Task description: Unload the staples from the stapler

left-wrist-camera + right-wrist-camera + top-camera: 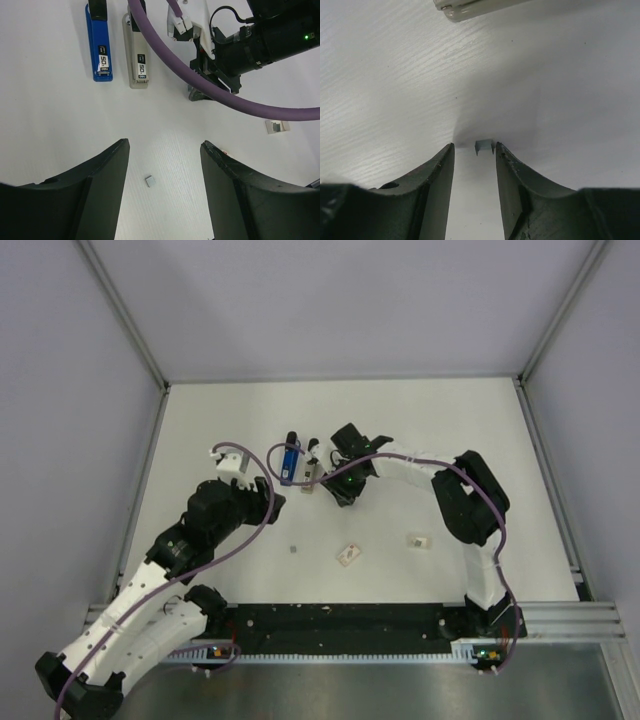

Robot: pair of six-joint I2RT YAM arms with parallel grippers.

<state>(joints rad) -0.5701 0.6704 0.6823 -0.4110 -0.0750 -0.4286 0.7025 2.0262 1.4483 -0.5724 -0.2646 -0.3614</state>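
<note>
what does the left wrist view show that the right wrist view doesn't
Only the left wrist view: the blue stapler lying beside the beige stapler, the purple cable, the right arm, and a small staple piece seen between the fingers of the open left tool. Only the right wrist view: a short staple strip at the fingertips of the right tool, its jaws slightly apart. Both: the beige stapler, only its tip in the right wrist view, and the white table.
</note>
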